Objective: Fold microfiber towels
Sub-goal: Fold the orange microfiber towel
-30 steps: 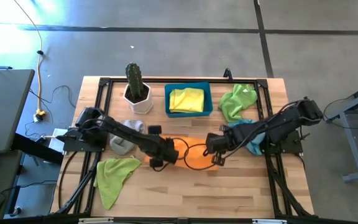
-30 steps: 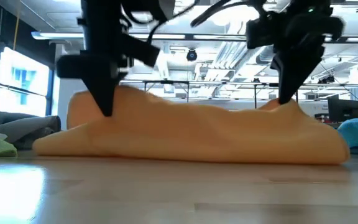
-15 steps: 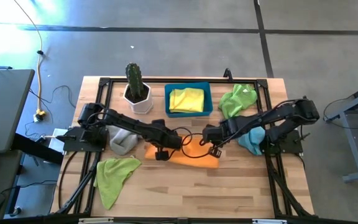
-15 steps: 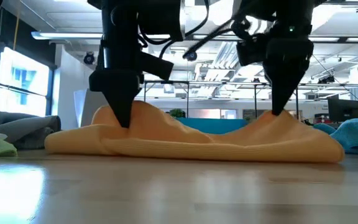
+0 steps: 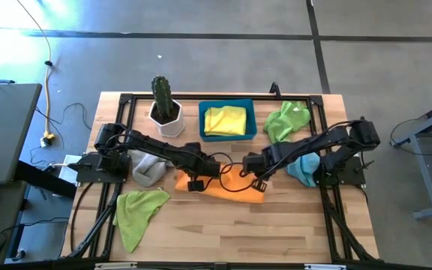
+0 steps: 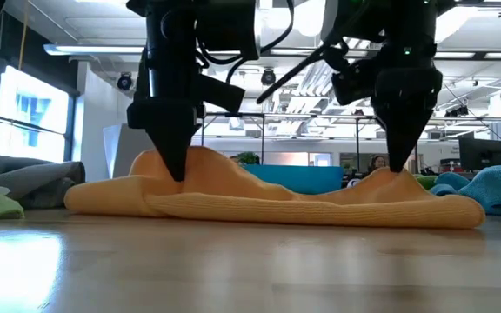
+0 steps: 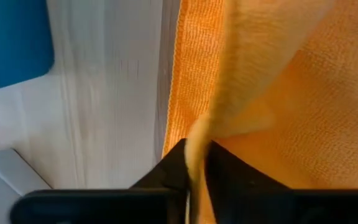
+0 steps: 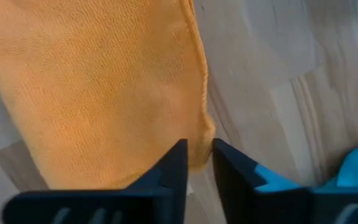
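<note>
- Wooden table (image 5: 223,225) seen from above, framed by black rails, with a concrete floor around it and an open workshop room beyond.
- At the table's middle lies the orange towel (image 5: 220,187), doubled over into a long flat band.
- Left gripper (image 5: 196,184) stands on the towel's left end; its wrist view shows a thin ridge of orange cloth pinched between nearly closed fingers (image 7: 219,168).
- Right gripper (image 5: 259,182) stands at the towel's right end, its fingers (image 8: 173,168) a narrow gap apart with the cloth's corner edge between them.
- Both ends are probably held so the fold lands evenly.
- Blue bin (image 5: 252,120) at the back holds the yellow towel (image 5: 225,120), apparently already folded.
- Beside the bin sit a potted cactus (image 5: 163,105) and a crumpled green towel (image 5: 287,120).
- Grey towel (image 5: 148,169), a second green towel (image 5: 137,210) and light blue towel (image 5: 306,166) wait near the arms, unfolded.
</note>
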